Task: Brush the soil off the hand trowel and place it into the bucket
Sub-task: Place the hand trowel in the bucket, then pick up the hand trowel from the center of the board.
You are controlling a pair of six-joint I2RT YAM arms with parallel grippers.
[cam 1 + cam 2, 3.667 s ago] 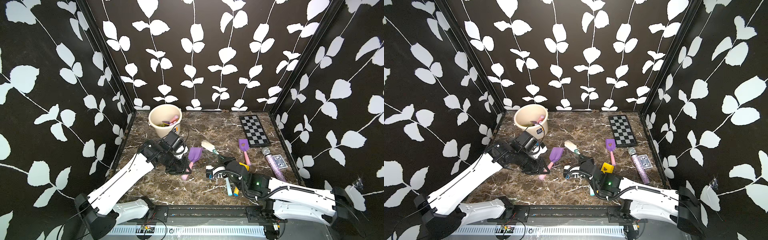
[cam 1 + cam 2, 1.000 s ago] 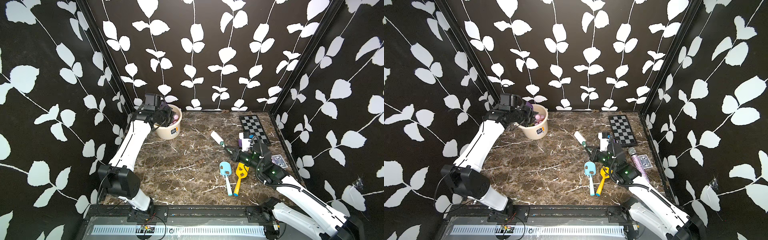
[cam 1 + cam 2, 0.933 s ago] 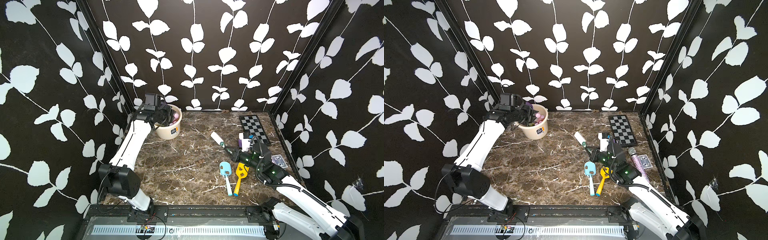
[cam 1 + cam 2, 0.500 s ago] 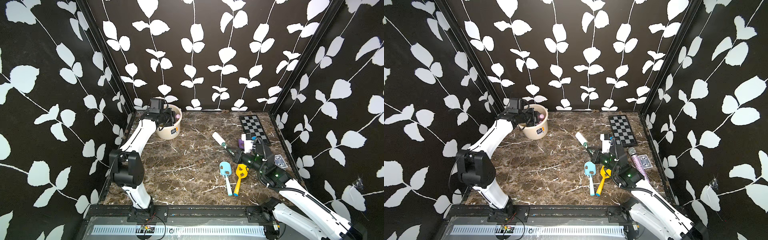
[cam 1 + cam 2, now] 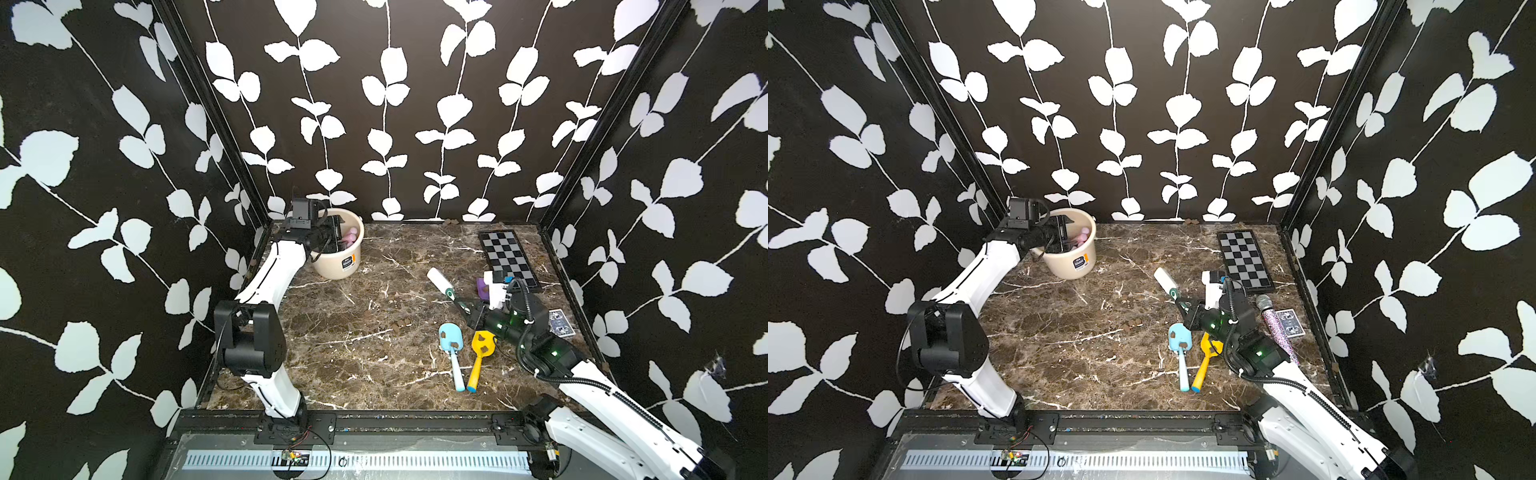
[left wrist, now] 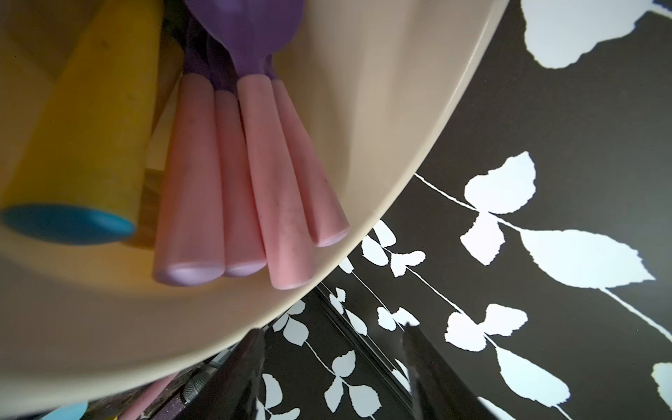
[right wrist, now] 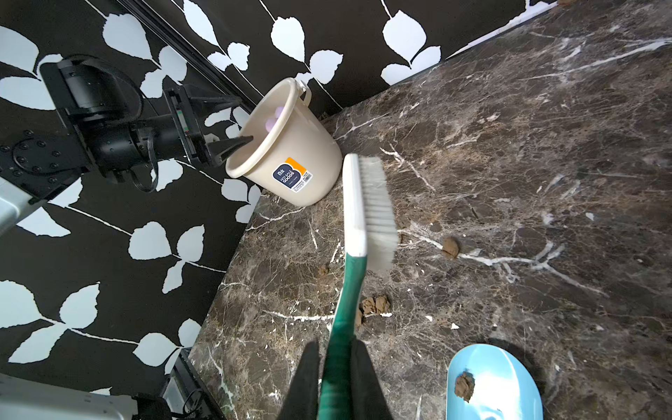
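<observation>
Left end effector [image 6: 332, 340] hangs over the bucket [image 5: 332, 266], jaws apart and empty (pink-handled trowels [image 6: 232, 174] lean inside). Right end effector [image 7: 336, 349] is clamped on the handle of the brush [image 7: 374, 203], bristles presumably poised for the blue trowel [image 5: 450, 337], which lies on the table [image 5: 353, 353] bearing soil [image 7: 464, 386].

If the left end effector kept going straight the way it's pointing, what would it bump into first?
Probably the pink handles standing in the bucket, or the bucket's far wall right beside them. The left end effector points across the bucket's mouth, but depth is hard to judge here.
</observation>
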